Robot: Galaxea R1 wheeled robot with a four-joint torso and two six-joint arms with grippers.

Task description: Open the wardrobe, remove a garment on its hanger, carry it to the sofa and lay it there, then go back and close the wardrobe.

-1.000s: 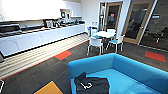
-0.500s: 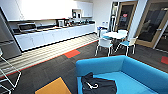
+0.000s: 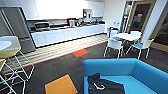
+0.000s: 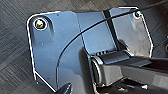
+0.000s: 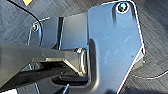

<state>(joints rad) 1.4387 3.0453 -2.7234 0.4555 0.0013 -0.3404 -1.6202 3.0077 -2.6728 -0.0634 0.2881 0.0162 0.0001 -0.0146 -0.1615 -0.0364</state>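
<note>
Black, limp jacket-like garment (image 3: 105, 85) lying crumpled on the wide seat of the large bright blue upholstered sofa (image 3: 140, 72), toward its near-left end, with a pale hanger hook showing on top of the cloth. Beyond the sofa's curved back, a round white table (image 3: 127, 36) ringed by white chairs (image 3: 114, 46). Farther off past the sofa, a long white kitchen counter (image 3: 67, 33). Just left of the sofa, an orange square floor patch (image 3: 60, 86). Finger state of either gripper: cannot tell from the wrist views.
</note>
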